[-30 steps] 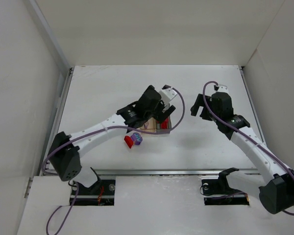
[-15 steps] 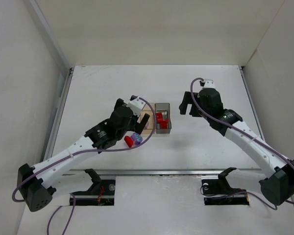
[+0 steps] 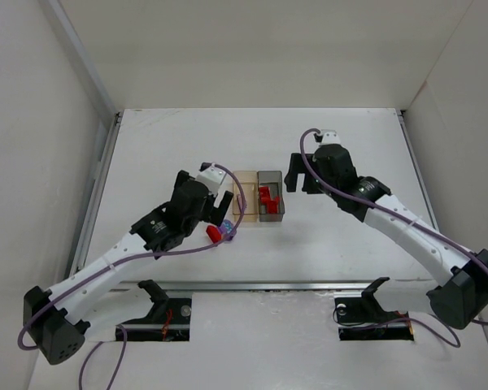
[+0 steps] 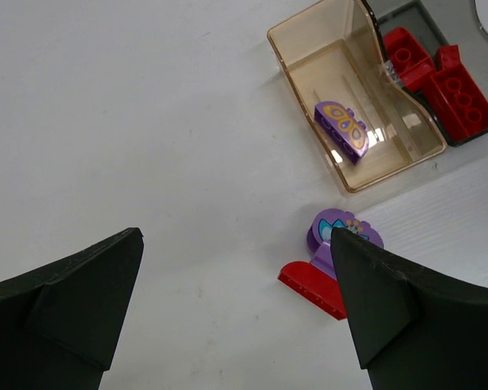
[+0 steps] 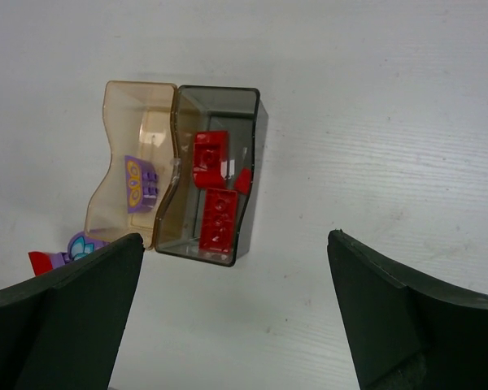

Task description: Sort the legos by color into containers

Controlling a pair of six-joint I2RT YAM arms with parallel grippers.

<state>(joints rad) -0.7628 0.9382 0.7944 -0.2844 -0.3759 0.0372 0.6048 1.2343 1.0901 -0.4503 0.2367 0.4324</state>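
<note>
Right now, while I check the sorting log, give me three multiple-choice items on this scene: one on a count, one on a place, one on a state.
1. How many legos lie in the tan bin?
A. none
B. one
C. four

2. Where is the loose red lego?
A. in the tan bin
B. on the table, right beside the purple round lego
C. balanced on the tan bin's rim

3. The left hand is:
A. open and empty
B. shut on a lego
C. shut on the tan bin

Answers:
1 B: a single purple lego lies inside.
2 B: it lies outside the tan bin, next to the purple round lego.
3 A: its fingers stand wide apart with nothing between them.
</note>
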